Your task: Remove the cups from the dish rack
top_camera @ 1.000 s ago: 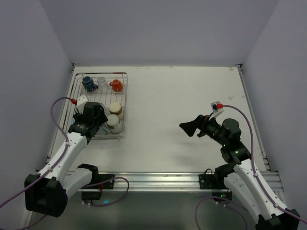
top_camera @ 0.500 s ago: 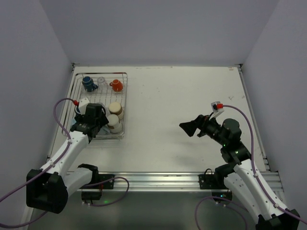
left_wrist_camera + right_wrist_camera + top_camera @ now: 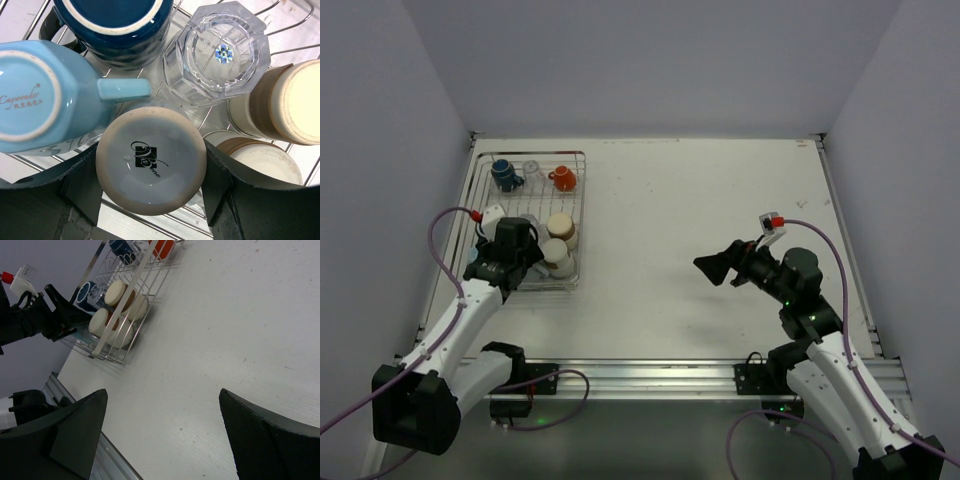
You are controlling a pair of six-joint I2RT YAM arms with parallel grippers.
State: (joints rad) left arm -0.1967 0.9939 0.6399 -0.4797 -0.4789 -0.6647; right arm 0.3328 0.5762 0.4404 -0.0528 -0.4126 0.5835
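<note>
We're straddling the upside-down grey cup (image 3: 151, 159) with the left end effector (image 3: 150, 170), grip unconfirmed; right end effector (image 3: 162, 405) idling wide, well apart.

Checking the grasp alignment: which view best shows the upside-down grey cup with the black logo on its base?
Left wrist: the grey cup sits large, base up, between the fingers of the left end effector. In top external that end effector covers it. Right wrist shows the distant dish rack, but that cup cannot be made out.
</note>
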